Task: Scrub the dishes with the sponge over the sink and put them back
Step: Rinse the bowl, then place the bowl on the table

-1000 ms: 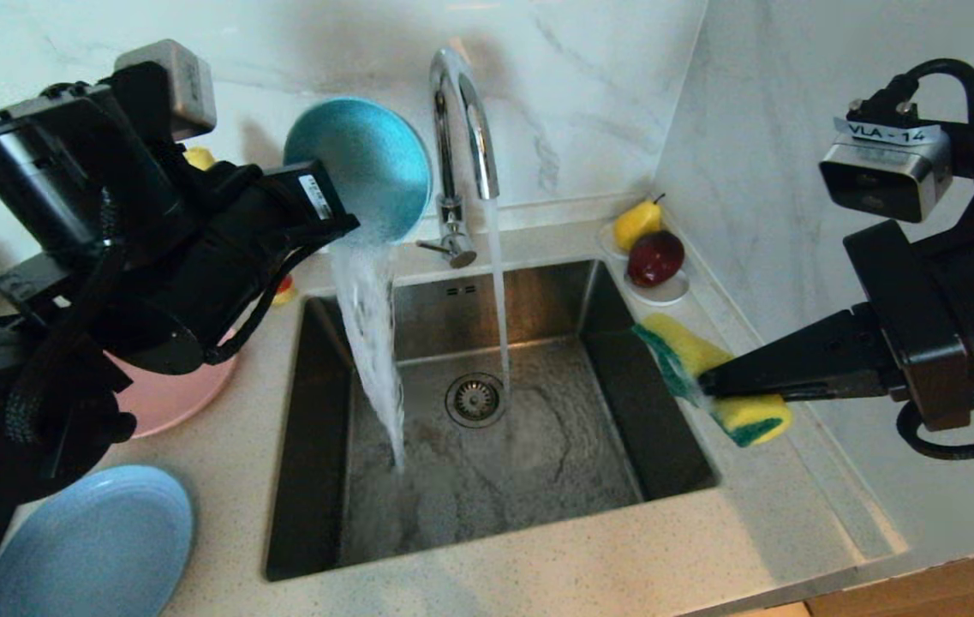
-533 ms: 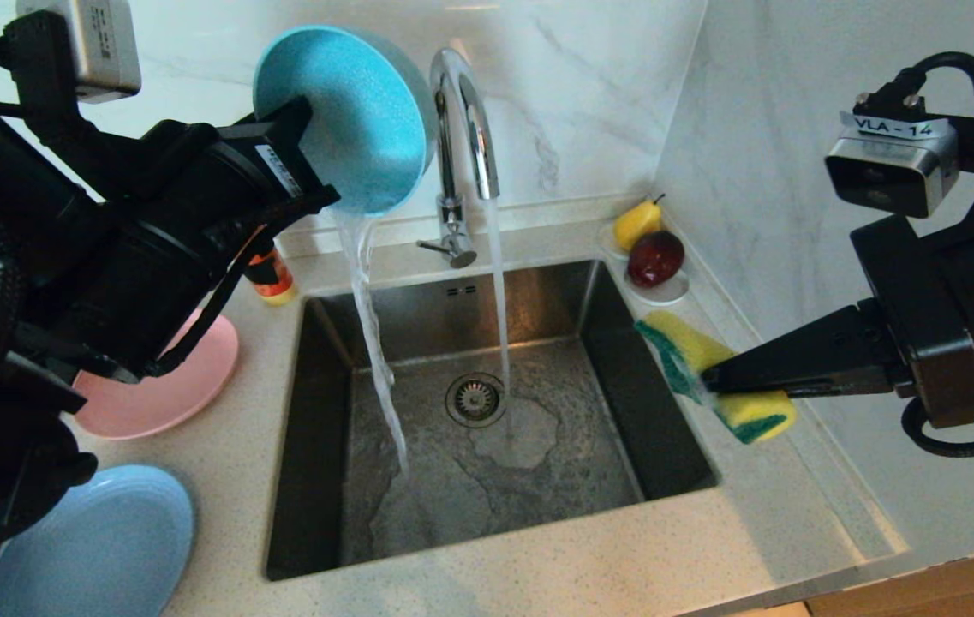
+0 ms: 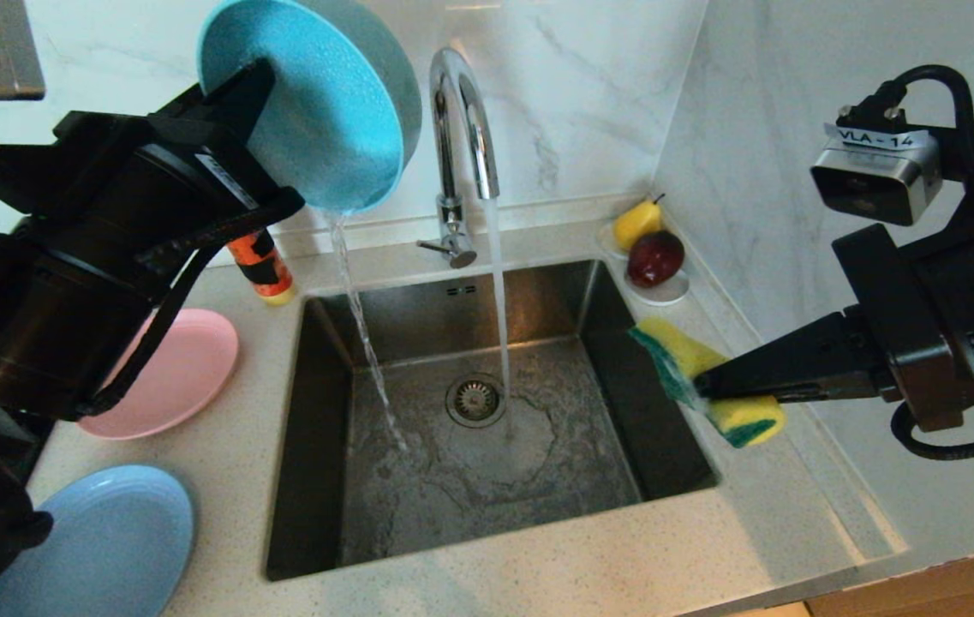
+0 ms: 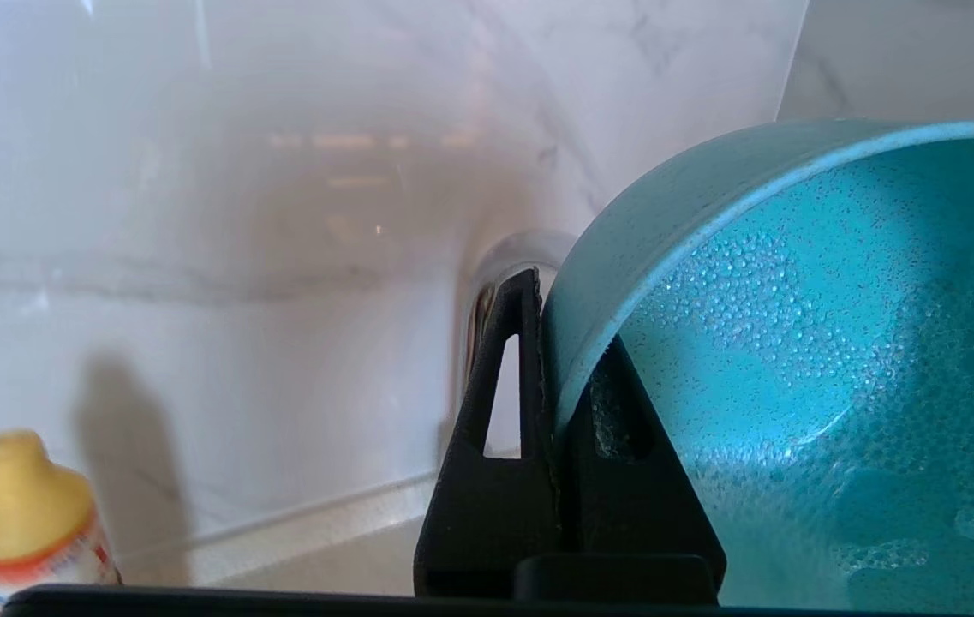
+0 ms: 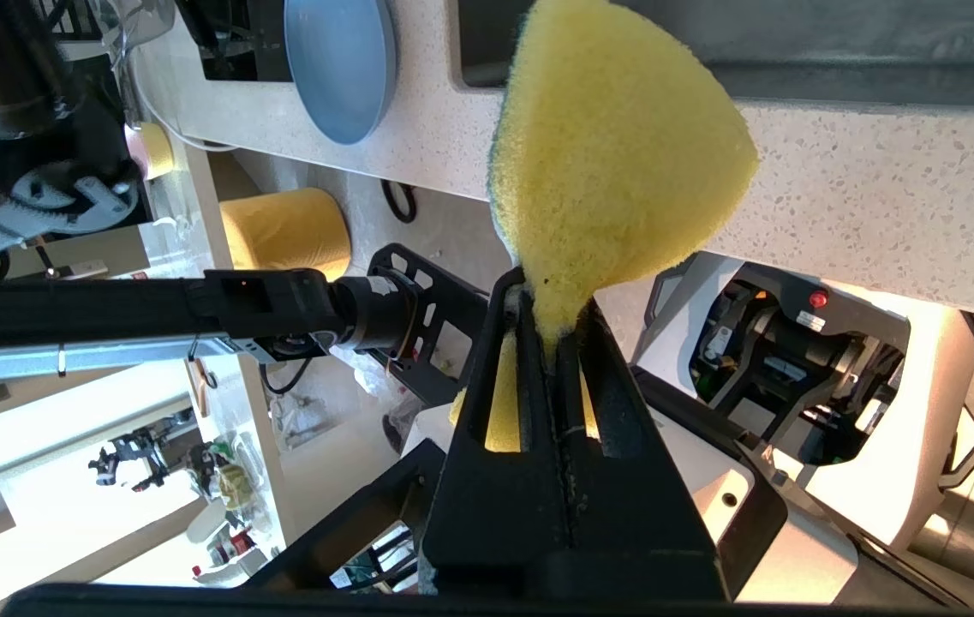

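Observation:
High at the sink's [image 3: 538,463] back left corner, my left gripper [image 3: 257,77] is shut on the rim of the teal bowl [image 3: 315,111]. The bowl is tipped almost on edge, and a thin stream of water falls from it into the basin. In the left wrist view one finger lies outside the wet bowl [image 4: 795,368] and one inside, with the left gripper [image 4: 568,313] pinching the rim. Over the sink's right edge, my right gripper [image 3: 701,386] is shut on the yellow sponge [image 3: 684,343], squeezing its middle. The sponge [image 5: 615,146] fans out beyond the right gripper [image 5: 546,300].
The chrome tap [image 3: 461,128] is running onto the drain. A pink plate [image 3: 182,368] and a light blue plate [image 3: 110,548] lie on the counter to the left. An orange bottle [image 3: 262,261] stands behind them. A pear [image 3: 636,223] and a red apple [image 3: 656,257] sit on a white saucer [image 3: 666,296] at the back right.
My left gripper has lifted the teal bowl up and to the left and tipped it further. The heavy pour has thinned to a trickle. The right arm has stayed put.

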Robot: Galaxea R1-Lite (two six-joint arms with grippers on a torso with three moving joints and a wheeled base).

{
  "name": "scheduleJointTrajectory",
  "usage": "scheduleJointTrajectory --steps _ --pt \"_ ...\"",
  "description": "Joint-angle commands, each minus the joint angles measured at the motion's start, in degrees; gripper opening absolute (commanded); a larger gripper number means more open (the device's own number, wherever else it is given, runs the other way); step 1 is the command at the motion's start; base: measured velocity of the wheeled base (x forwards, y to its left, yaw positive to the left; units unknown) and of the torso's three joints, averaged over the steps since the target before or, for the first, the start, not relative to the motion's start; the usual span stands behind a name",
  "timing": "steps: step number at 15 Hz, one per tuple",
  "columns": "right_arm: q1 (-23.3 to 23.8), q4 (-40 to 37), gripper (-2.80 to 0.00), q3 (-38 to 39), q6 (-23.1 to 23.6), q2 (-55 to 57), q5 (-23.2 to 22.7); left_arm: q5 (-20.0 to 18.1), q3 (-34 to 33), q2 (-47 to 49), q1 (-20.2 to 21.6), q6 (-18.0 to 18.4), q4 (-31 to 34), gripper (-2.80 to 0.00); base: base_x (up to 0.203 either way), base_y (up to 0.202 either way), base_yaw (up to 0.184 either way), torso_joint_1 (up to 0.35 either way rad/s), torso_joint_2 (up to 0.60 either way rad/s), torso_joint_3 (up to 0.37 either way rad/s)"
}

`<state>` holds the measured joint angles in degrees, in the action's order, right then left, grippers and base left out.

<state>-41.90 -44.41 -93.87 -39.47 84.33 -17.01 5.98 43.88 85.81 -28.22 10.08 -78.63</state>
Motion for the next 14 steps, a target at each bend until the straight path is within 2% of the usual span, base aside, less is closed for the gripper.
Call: scheduleJointTrajectory --steps 1,3,4,6,8,10,12,14 --pt "0.0 -0.2 -2.8 0.2 -0.2 -0.1 -0.1 -0.5 -0.3 -1.5 0.0 0.7 -0.1 -2.8 0.0 0.0 0.0 0.0 0.0 0.0" --pt "0.0 -0.4 -2.8 0.3 -0.2 -0.8 0.0 0.1 0.0 -1.2 0.1 1.4 1.7 -2.8 0.0 0.0 0.0 0.0 0.0 0.0" --pt "0.0 -0.4 -2.8 0.3 -0.2 -1.1 0.0 1.0 0.4 -1.4 0.1 1.6 5.5 -2.8 0.0 0.0 0.0 0.0 0.0 0.0" --pt "0.0 -0.4 -2.8 0.3 -0.1 -1.6 0.0 7.1 3.3 -2.4 0.3 1.1 18.8 -2.8 0.0 0.0 0.0 0.0 0.0 0.0" --pt "0.0 -0.4 -2.8 0.4 -0.1 -1.9 0.0 11.2 7.3 -4.3 0.6 -1.6 33.8 -2.8 0.0 0.0 0.0 0.0 0.0 0.0" --pt "0.1 -0.4 -2.8 1.0 0.1 -2.5 0.1 12.1 11.9 -7.0 2.1 -4.6 53.0 -2.8 0.0 0.0 0.0 0.0 0.0 0.0" --pt "0.1 -0.4 -2.8 1.7 0.1 -3.0 0.1 12.3 21.4 -8.6 4.1 -11.9 75.6 -2.8 0.0 0.0 0.0 0.0 0.0 0.0" --pt "0.0 -0.3 -2.8 2.7 0.4 -3.3 0.1 10.9 31.0 -9.0 9.3 -20.4 94.8 -2.8 0.0 0.0 0.0 0.0 0.0 0.0"
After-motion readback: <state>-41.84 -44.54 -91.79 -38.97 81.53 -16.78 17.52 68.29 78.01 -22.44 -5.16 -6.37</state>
